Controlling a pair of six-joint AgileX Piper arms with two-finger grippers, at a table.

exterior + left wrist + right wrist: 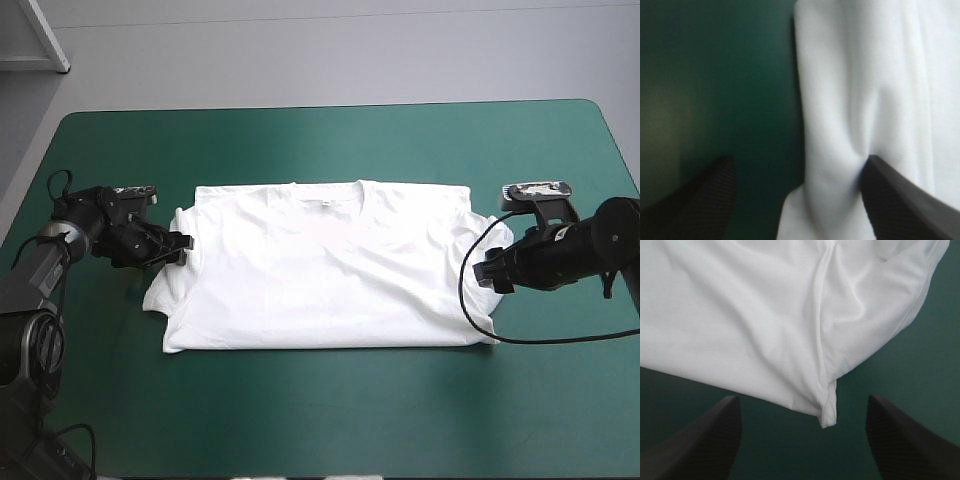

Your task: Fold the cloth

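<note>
Here, the left gripper (800, 162) is found released, its black fingers (705, 200) spread wide. A soft ridge of the T-shirt (865, 90) lies between them, close against one finger, while bare teal-green cover (715, 75) is seen beside the other. The right gripper (802, 402) is likewise released, its fingers parted, and a pointed corner of the white cloth is framed just ahead of the gap, with nothing gripped. Further out, in the high view, the T-shirt is shown spread flat in the middle of the table, collar toward the far edge, with the left gripper set low at one sleeve side and the right held higher at the other. The garment is judged to be light, thin and limp. It can be expected to sag and wrinkle when lifted and to slide easily over the cover, and nothing fragile is at stake. A hold is best taken where the cloth is doubled and more layers can be pinched: the sleeve fold for the left gripper, the hemmed corner for the right. Counted: one T-shirt, two grippers, four fingers, one table.
</note>
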